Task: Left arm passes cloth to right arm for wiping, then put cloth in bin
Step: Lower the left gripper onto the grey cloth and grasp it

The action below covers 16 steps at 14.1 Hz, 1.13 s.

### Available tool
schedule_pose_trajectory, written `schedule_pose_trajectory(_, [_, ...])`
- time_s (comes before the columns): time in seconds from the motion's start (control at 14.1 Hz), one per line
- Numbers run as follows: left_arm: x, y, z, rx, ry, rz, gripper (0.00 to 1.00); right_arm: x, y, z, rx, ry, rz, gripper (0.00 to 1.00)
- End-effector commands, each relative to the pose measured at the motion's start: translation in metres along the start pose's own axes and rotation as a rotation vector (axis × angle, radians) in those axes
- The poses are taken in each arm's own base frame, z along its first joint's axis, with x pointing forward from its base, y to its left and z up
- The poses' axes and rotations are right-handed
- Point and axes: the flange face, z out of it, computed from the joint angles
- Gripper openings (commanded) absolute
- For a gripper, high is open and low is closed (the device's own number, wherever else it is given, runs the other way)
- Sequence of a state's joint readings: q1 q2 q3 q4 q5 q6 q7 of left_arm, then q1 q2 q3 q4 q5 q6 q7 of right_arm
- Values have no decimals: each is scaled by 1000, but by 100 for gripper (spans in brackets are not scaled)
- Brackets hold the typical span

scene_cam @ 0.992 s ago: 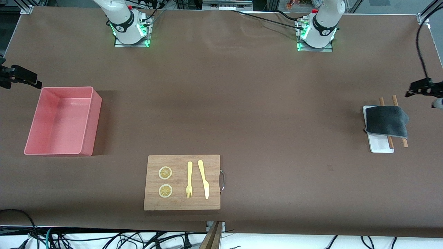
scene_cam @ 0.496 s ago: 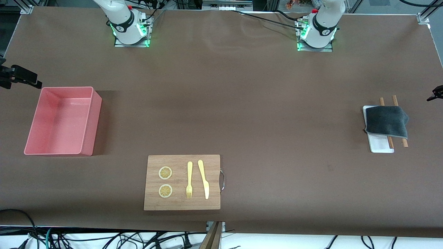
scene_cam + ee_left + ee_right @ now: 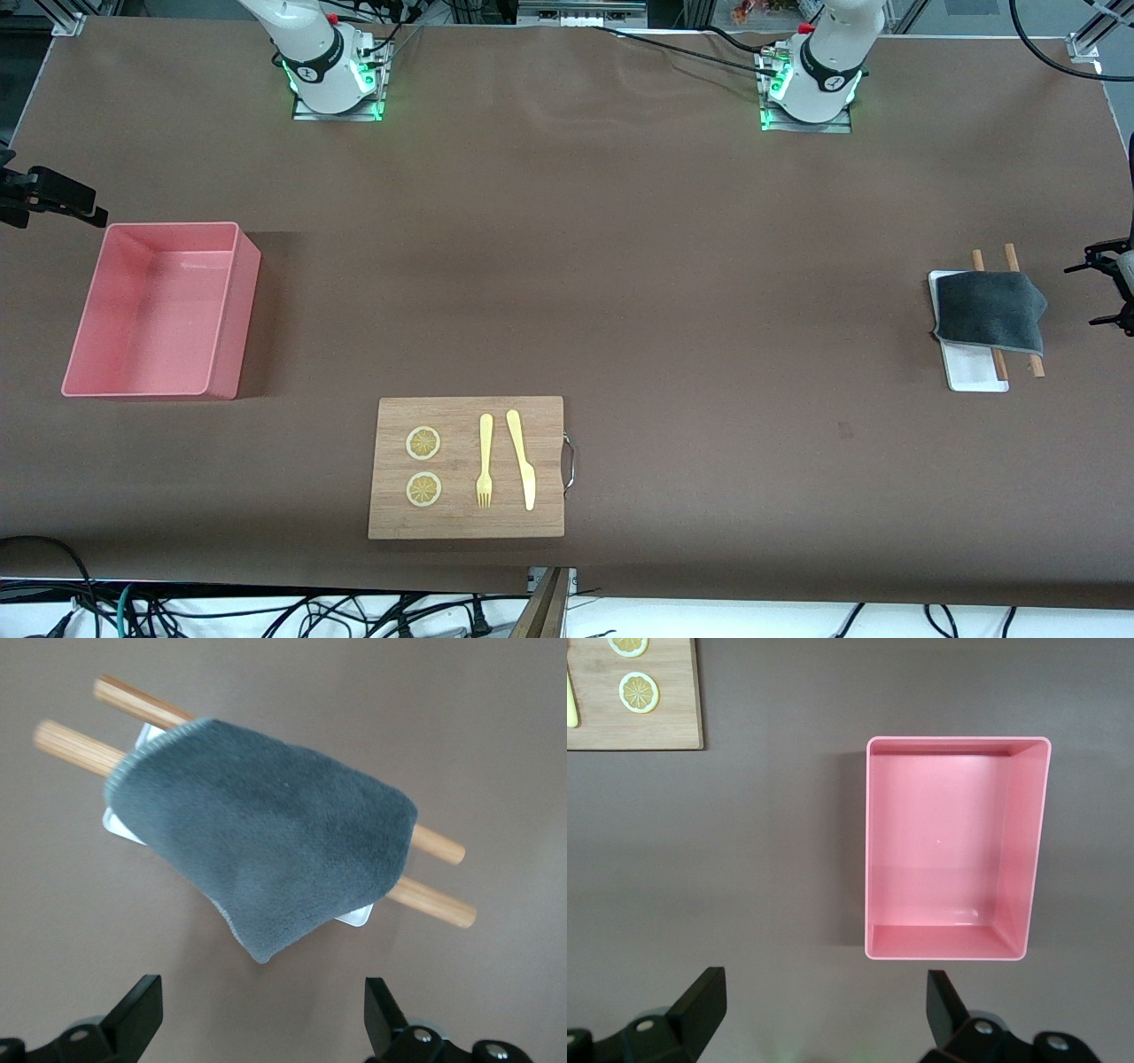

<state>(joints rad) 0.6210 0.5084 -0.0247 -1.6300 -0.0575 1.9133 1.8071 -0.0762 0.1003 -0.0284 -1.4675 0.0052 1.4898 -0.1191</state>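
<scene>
The dark grey cloth (image 3: 990,312) lies draped over a small white tray and two wooden sticks near the left arm's end of the table. It fills the middle of the left wrist view (image 3: 275,850). My left gripper (image 3: 1113,292) is open and empty, in the air beside the cloth at the table's end (image 3: 263,1010). The salmon-pink bin (image 3: 232,310) stands empty at the right arm's end. My right gripper (image 3: 824,1010) is open and empty, up in the air beside the bin (image 3: 1021,842). It shows at the front view's edge (image 3: 62,200).
A wooden cutting board (image 3: 467,523) nearer the front camera holds two lemon slices (image 3: 423,443), a yellow fork (image 3: 485,461) and a yellow knife (image 3: 521,459). The white tray (image 3: 974,372) and wooden sticks (image 3: 1035,363) lie under the cloth.
My left gripper has swung at the table's end, nearly left the front view, then come back lower beside the cloth. The right arm, cloth and bin have not moved.
</scene>
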Motion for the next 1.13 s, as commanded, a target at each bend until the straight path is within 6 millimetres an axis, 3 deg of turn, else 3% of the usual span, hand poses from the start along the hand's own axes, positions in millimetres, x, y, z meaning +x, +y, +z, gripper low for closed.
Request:
schedule_pose_trajectory(0.0, [-13, -3, 11, -13, 70, 58, 100, -2, 1, 0, 18, 8, -5, 100])
schedule_pose_trajectory(0.14, [-24, -5, 34, -33, 118, 29, 100, -2, 1, -1, 17, 10, -5, 100])
schedule_pose_trajectory(0.28, [-22, -7, 47, -51, 135, 26, 97, -2, 1, 0, 16, 8, -5, 100])
schedule_pose_trajectory(0.35, [-22, -7, 54, -62, 139, 25, 84, -2, 1, -1, 17, 10, -5, 100])
schedule_pose_trajectory(0.43, [-22, -7, 55, -71, 140, 29, 57, -2, 1, 0, 16, 8, -5, 100])
schedule_pose_trajectory(0.5, [-21, -6, 57, -77, 143, 51, 38, -2, 1, -1, 16, 8, -5, 100])
schedule_pose_trajectory(0.57, [-21, -6, 58, -80, 147, 67, 32, -2, 1, -1, 16, 9, -5, 100])
schedule_pose_trajectory(0.71, [-21, -6, 57, -82, 146, 70, 6, -2, 1, 0, 16, 8, -14, 100])
schedule_pose_trajectory(0.78, [-21, -7, 56, -79, 144, 70, 0, -1, 1, 1, 18, 7, -33, 100])
schedule_pose_trajectory(1.06, [-17, -9, 42, -58, 128, 78, 0, -1, 1, 1, 16, 5, -48, 100])
